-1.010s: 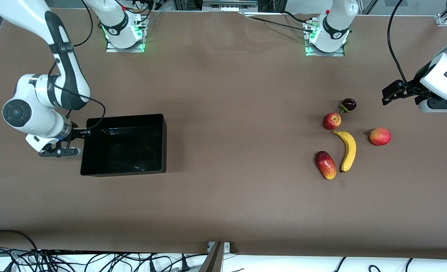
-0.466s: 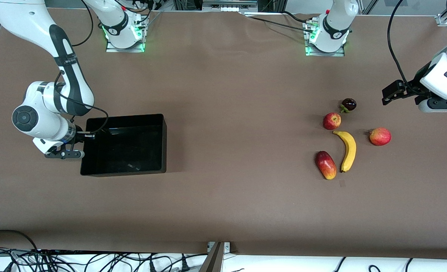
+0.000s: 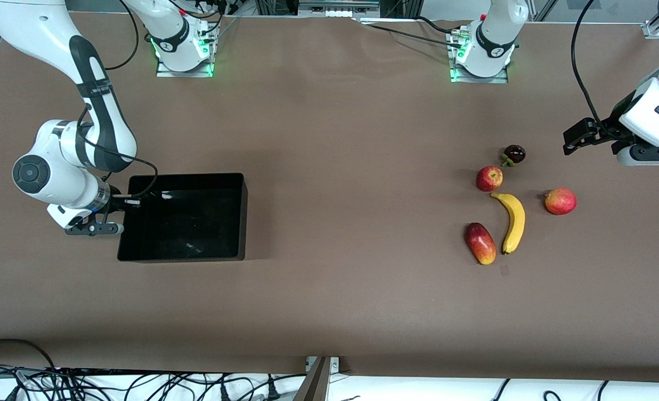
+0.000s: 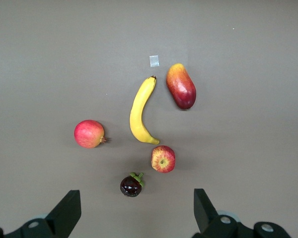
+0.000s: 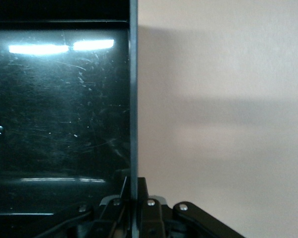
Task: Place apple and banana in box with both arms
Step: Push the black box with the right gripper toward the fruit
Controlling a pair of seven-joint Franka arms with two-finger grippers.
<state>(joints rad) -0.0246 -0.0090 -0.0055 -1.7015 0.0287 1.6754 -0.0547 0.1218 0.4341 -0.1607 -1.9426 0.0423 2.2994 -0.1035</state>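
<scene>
The black box (image 3: pixel 244 217) sits at the right arm's end of the table and is empty. My right gripper (image 3: pixel 119 217) is shut on the box's end wall (image 5: pixel 133 99), which runs edge-on between its fingers (image 5: pixel 133 198). The apple (image 3: pixel 489 178) and the banana (image 3: pixel 513 221) lie on the table at the left arm's end, the banana nearer the camera. My left gripper (image 3: pixel 594 142) hangs open and empty above the table beside the fruits. Its wrist view shows the apple (image 4: pixel 163 158) and the banana (image 4: pixel 140 111) ahead of the gripper (image 4: pixel 134 218).
A red-yellow mango (image 3: pixel 480 243) lies beside the banana. A red-orange round fruit (image 3: pixel 560 201) lies toward the left arm's end. A dark mangosteen (image 3: pixel 514 154) lies just farther from the camera than the apple. The brown table stretches between box and fruits.
My right arm shifted toward the box at its end wall. The box has slid a little nearer to the camera and squared up. The left arm and the fruits have not moved.
</scene>
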